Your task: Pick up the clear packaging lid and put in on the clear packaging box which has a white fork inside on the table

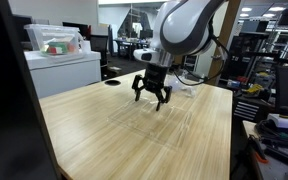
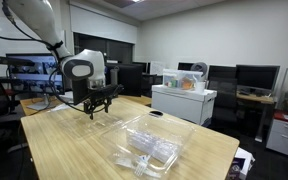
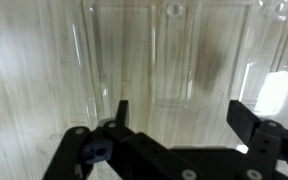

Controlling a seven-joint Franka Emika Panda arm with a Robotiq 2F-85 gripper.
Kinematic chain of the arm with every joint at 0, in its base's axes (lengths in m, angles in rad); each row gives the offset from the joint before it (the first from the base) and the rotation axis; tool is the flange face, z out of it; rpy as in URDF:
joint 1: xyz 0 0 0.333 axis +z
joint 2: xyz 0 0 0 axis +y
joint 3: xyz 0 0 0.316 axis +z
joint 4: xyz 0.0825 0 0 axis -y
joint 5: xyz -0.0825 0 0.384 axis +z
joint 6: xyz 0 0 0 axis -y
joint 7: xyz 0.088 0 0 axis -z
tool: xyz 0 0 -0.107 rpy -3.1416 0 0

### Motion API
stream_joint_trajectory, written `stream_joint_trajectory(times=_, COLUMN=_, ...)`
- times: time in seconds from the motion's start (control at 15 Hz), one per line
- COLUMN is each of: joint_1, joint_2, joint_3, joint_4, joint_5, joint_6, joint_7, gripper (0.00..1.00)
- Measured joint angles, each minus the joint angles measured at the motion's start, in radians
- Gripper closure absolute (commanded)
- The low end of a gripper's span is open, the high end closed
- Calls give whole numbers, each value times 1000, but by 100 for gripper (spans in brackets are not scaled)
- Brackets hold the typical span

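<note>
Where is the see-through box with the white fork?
In an exterior view, the clear packaging box sits on the table near its front edge, closer to the camera than the gripper.

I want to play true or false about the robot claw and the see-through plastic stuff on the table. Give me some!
1. The gripper is open and empty. True.
2. The gripper is squeezing the clear packaging lid. False: in the wrist view the lid lies flat on the table, ahead of the open fingers.
3. Something white shows through the clear packaging box. True.
4. The table is black on top. False: its top is light wood grain.
</note>
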Motion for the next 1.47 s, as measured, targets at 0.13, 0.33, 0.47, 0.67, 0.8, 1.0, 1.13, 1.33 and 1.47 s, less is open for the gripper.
stream_joint_trajectory(times=0.13, joint_1=-13, joint_2=13, joint_3=8, joint_4=0, joint_5=-6, joint_6=0, joint_7=0, gripper=0)
stream_joint_trajectory(times=0.33, joint_1=-37, joint_2=24, joint_3=10, joint_4=1, joint_5=-29, joint_6=1, joint_7=0, gripper=0)
stream_joint_trajectory(times=0.47, joint_1=-52, joint_2=27, joint_3=10, joint_4=1, joint_5=-49, joint_6=3, joint_7=0, gripper=0)
stream_joint_trajectory(times=0.67, joint_1=-71, joint_2=28, joint_3=9, joint_4=1, joint_5=-75, joint_6=4, joint_7=0, gripper=0)
stream_joint_trajectory(times=0.8, joint_1=-75, joint_2=31, joint_3=9, joint_4=1, joint_5=-83, joint_6=7, joint_7=0, gripper=0)
stream_joint_trajectory(times=1.0, joint_1=-75, joint_2=41, joint_3=14, joint_4=1, joint_5=-94, joint_6=14, joint_7=0, gripper=0)
stream_joint_trajectory(times=1.13, joint_1=-74, joint_2=43, joint_3=17, joint_4=2, joint_5=-103, joint_6=18, joint_7=0, gripper=0)
stream_joint_trajectory(times=1.33, joint_1=-73, joint_2=47, joint_3=19, joint_4=8, joint_5=-122, joint_6=25, joint_7=0, gripper=0)
stream_joint_trajectory(times=1.47, joint_1=-73, joint_2=54, joint_3=19, joint_4=19, joint_5=-138, joint_6=25, joint_7=0, gripper=0)
